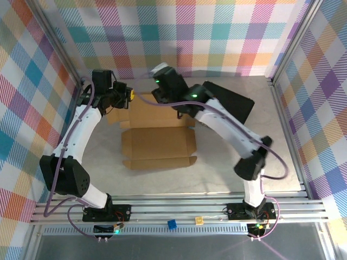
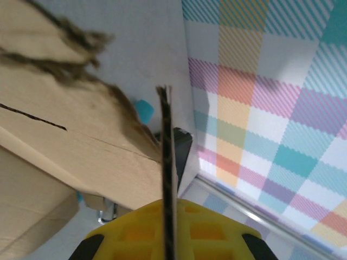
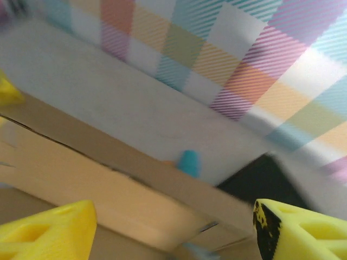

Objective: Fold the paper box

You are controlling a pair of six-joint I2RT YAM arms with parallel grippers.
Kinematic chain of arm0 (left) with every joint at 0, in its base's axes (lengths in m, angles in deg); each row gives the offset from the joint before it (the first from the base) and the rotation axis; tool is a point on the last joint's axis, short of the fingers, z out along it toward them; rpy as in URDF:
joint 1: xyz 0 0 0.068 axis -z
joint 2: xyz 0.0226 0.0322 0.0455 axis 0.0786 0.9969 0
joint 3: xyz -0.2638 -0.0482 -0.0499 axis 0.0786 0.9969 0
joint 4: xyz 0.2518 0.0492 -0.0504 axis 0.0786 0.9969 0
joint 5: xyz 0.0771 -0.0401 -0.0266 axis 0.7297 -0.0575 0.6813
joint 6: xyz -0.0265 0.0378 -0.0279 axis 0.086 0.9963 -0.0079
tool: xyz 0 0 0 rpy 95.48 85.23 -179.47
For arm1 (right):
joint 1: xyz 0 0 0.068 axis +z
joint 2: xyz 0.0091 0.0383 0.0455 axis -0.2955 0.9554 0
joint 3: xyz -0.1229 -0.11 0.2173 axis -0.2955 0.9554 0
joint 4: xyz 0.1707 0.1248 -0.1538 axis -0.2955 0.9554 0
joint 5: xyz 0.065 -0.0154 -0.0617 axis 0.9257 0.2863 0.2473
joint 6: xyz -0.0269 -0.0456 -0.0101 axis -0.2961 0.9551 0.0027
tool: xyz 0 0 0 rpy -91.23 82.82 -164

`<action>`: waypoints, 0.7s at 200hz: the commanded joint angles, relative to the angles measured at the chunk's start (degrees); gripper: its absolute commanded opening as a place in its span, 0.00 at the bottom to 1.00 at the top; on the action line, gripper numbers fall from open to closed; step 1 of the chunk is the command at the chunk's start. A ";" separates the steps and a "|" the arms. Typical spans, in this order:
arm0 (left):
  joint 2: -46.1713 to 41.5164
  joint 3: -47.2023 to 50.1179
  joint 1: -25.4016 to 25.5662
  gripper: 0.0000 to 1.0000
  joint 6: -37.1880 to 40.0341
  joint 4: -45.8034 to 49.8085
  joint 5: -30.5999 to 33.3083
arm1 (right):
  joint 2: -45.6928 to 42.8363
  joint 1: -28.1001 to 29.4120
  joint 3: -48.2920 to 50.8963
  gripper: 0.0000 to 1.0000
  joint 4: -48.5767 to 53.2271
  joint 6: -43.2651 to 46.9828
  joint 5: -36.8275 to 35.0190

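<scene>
Brown far edge of paper box [image 1: 157,143] hides beneath right gripper [image 3: 173,227].

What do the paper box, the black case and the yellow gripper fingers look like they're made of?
Paper box: brown corrugated cardboard, matte, with fibrous, ragged edges in the left wrist view. Black case: dark and matte, perhaps plastic or fabric; too far off to tell. Right gripper's fingers: yellow moulded plastic, judging by the smooth surface and recessed pockets.
</scene>
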 commanded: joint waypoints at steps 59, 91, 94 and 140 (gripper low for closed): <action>-5.67 7.30 -0.32 0.00 -3.78 -9.58 -0.65 | -17.34 -0.95 34.60 0.77 -33.20 -84.73 18.46; -6.56 8.33 -0.37 0.00 -3.78 -10.41 -1.41 | -12.95 -0.92 34.89 0.77 -31.98 -94.89 17.90; -6.61 8.38 -0.31 0.00 -3.75 -10.50 -1.56 | -12.69 -1.04 35.29 0.76 -32.56 -95.18 17.55; -7.80 9.79 -0.30 0.00 -3.41 -10.60 -2.99 | -8.03 -3.59 41.63 0.62 -50.85 -98.10 14.46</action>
